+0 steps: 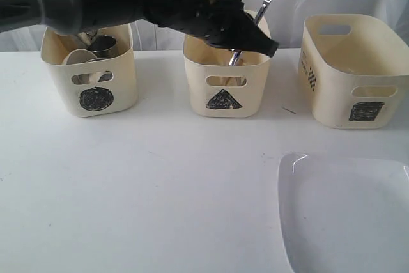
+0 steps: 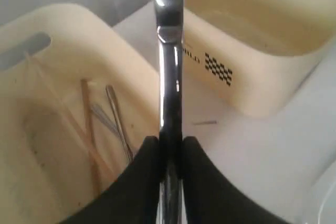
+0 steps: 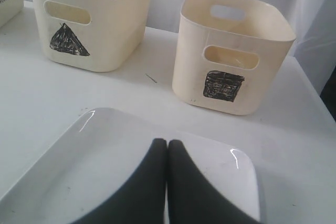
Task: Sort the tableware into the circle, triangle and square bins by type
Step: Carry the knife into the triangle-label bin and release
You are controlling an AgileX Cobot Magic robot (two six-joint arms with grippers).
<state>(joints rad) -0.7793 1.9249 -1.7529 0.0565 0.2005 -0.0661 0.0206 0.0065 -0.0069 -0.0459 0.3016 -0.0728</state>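
A metal cutlery piece [image 2: 169,77] is clamped in the left gripper [image 2: 169,148] — long axis near upright, lower end over the triangle bin [image 1: 252,91]; the right gripper [image 3: 167,150] is closed, empty.

ext: frontal | L wrist: close above triangle bin [image 2: 94,40] | R wrist: low over plate [image 3: 94,156] | shared: square bin [image 3: 189,51]

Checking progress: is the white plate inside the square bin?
No, the plate lies on the table, outside the square bin.

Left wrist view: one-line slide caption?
Left gripper shut on a steel utensil over the cream bin holding wooden chopsticks and metal cutlery.
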